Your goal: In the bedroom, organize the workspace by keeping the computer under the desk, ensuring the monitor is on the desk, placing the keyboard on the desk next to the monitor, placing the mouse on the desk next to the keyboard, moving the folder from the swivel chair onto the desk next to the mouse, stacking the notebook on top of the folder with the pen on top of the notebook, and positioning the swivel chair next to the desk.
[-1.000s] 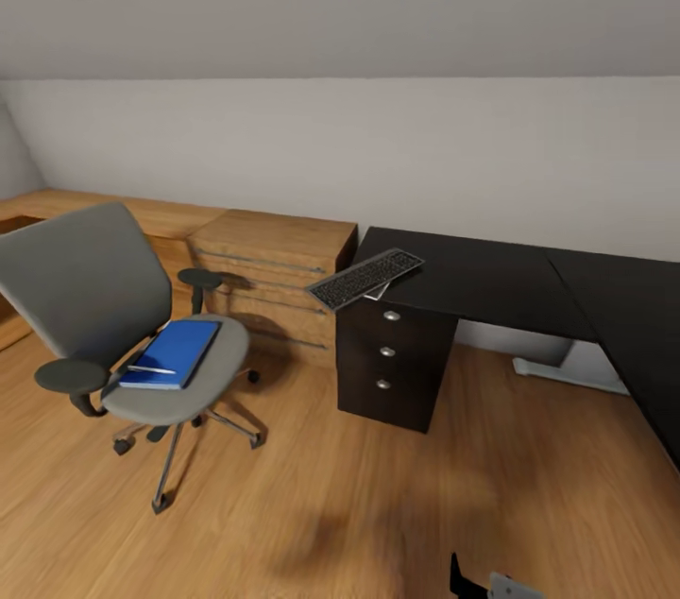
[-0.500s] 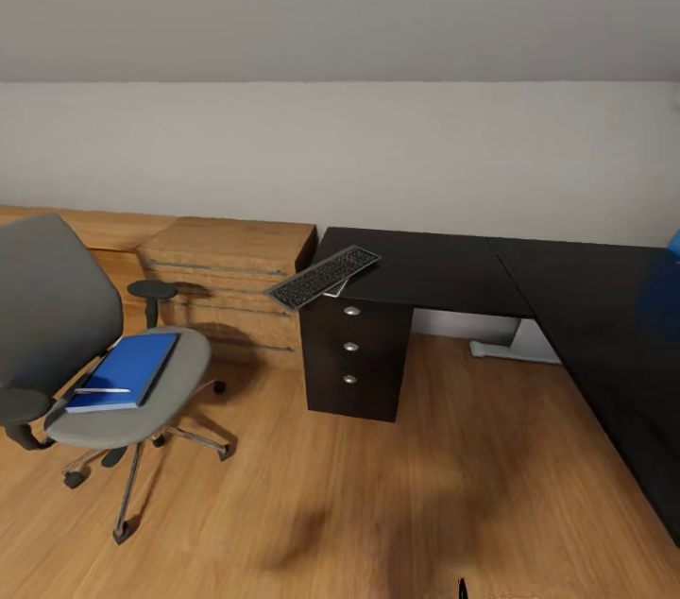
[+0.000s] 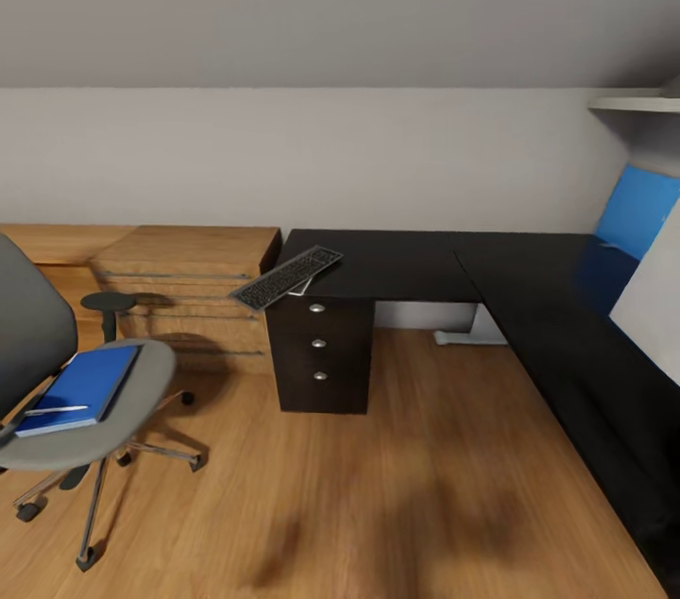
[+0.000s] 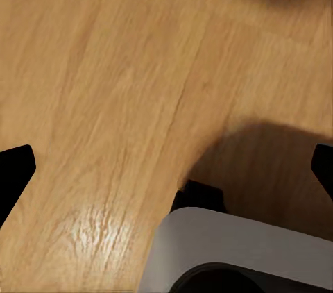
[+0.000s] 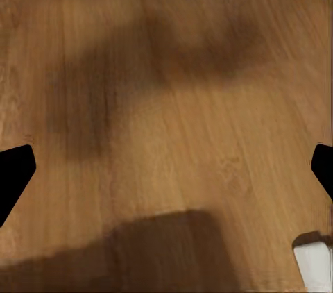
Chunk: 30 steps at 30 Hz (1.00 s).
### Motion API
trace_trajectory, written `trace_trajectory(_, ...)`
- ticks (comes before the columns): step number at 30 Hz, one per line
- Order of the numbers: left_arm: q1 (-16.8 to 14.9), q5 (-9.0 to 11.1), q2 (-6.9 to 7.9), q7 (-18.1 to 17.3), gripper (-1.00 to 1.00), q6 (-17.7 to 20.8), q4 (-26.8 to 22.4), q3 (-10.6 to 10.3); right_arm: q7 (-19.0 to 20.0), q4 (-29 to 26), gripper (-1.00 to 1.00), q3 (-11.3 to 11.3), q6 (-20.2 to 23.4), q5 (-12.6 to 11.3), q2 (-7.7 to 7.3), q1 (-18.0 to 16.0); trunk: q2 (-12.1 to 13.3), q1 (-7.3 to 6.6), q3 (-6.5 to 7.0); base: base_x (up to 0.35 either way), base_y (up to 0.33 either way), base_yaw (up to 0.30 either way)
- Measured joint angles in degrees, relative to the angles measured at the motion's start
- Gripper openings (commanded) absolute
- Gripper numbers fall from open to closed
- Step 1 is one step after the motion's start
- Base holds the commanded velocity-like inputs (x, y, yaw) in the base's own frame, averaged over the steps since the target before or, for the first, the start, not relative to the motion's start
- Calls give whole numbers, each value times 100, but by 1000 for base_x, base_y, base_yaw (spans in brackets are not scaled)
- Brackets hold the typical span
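In the head view the grey swivel chair stands at the left on the wood floor. The blue folder lies on its seat with the white pen across its near end. The black L-shaped desk runs along the back wall and down the right side. The keyboard lies askew on its left corner, overhanging the edge, with a pale flat corner, possibly the notebook, under it. A white slab at the right edge looks like the monitor from behind. Left gripper and right gripper hang open over bare floor.
A light-wood chest of drawers stands between chair and desk. The desk's dark drawer unit sits under its left end. A blue wall panel and a shelf are at the far right. Part of my grey base shows below the left gripper.
The camera has swung right: chair, chest and desk all slid left in the picture. The blue panel, shelf and white slab came into view. No object itself has moved.
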Motion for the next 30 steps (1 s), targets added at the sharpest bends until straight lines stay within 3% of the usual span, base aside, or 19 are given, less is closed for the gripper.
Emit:
trace_trajectory(2,0,2,-3,-4,100,-465,323,5,2,3,100,7,-59,121,54,50,0,0,11,-330,0,-215)
trace_trajectory(6,0,8,-15,-3,100,-732,496,22,0,4,100,3,-68,171,98,83,0,0,34,-337,0,-176)
trace_trajectory(23,0,6,-34,-1,100,-782,536,26,-4,-3,100,-7,-55,181,27,98,0,0,49,-306,-157,-18)
trace_trajectory(30,0,-10,-142,-1,100,-756,551,0,-7,-3,100,-5,-46,189,-4,98,0,0,49,-287,-231,0)
